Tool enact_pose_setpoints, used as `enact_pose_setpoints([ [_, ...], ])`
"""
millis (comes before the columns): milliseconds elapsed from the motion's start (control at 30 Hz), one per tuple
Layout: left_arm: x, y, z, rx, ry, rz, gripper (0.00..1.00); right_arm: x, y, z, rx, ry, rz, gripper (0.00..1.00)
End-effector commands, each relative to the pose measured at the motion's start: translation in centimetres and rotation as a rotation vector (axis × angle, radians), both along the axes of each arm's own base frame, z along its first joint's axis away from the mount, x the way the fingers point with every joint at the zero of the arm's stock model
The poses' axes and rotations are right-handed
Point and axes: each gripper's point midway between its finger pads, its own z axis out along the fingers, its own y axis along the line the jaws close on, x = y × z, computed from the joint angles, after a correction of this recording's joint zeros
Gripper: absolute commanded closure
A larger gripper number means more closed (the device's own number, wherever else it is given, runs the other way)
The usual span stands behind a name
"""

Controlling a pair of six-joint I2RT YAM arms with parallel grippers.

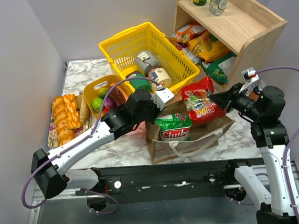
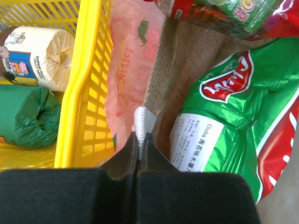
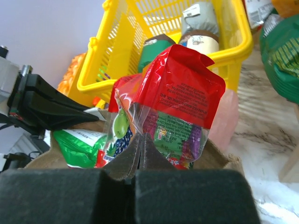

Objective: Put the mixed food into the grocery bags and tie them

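- Left gripper was clamped tight on the white handle of the brown jute bag; no gap between the jaws apart from the strap.
- Right gripper was pinched onto the right edge of a red snack packet, holding it upright over the bag's open mouth.
- Green-and-white crisp packet sat in the bag's mouth, its top end sticking out, just under the red packet.
- Pink plastic bag was squeezed between the jute bag and the wall of the yellow basket, crumpled.
- Toy fruit lay in the yellow tub, left of the basket and well apart from both bags.
- Toilet paper rolls were in the basket; the bread loaf lay at the table's left edge.
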Motion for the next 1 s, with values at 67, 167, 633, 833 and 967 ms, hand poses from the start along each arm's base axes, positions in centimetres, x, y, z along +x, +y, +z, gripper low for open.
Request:
enact_pose_setpoints([
  [67, 2.0, 1.7, -0.5, 0.015, 0.012, 0.109, 1.0, -1.2, -1.2, -2.3, -0.068, 0.059, -0.061, 0.99],
  [167, 2.4, 2.0, -0.6, 0.011, 0.02, 0.117, 1.0, -1.9, -0.9, -2.8, -0.073, 0.078, -0.036, 0.99],
  [633, 4.9, 3.8, -2.1, 0.032, 0.086, 0.241, 1.0, -3.4, -0.4, -4.8, -0.134, 0.164, 0.021, 0.99],
  [833, 4.3, 2.8, -1.4, -0.025, 0.099, 0.173, 1.0, -2.4, -2.0, -7.5, -0.217, 0.266, -0.08, 0.99],
  [967, 4.6, 3.6, -1.4, -0.007, 0.078, 0.208, 1.0, -2.2, -2.8, -8.9, -0.282, 0.333, -0.115, 0.99],
])
